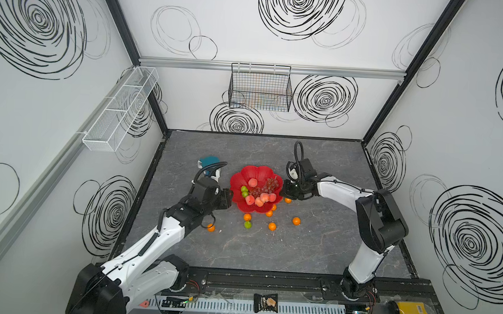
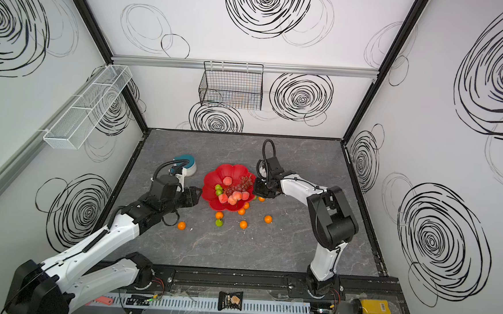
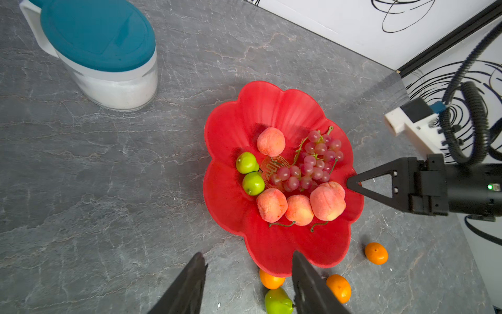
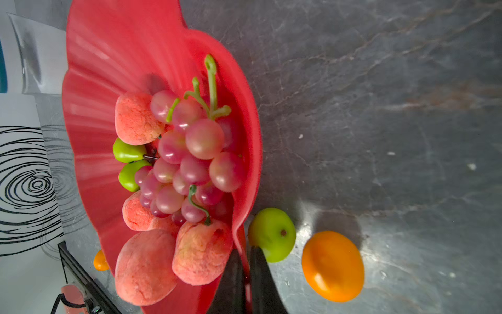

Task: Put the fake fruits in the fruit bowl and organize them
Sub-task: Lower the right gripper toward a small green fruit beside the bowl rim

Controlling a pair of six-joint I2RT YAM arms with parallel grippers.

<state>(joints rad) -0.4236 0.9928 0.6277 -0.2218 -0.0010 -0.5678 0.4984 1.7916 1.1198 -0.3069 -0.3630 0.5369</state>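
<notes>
Rim of fruit bowl (image 3: pixel 271 108) pinched by right gripper (image 4: pixel 245 251)

Jaws of left gripper (image 3: pixel 247 255) apart, empty, just beside the opposite rim. In bowl: grape bunch (image 3: pixel 312 163), peaches (image 3: pixel 271 205), two pears (image 3: pixel 253 183). On table (image 3: pixel 108 176) nearby: oranges (image 3: pixel 376 253), two loose pears (image 1: pixel 248 224).

Here's the gold emblem (image 3: pixel 272 166) at the centre of the fruit bowl (image 3: pixel 271 108): a stamped character, possibly Chinese, half under the grapes (image 3: pixel 312 163), unreadable. Well in front of the bowl, a yellow container (image 1: pixel 408 309) carries a barcode label (image 1: pixel 420 308), its digits too small to read.
</notes>
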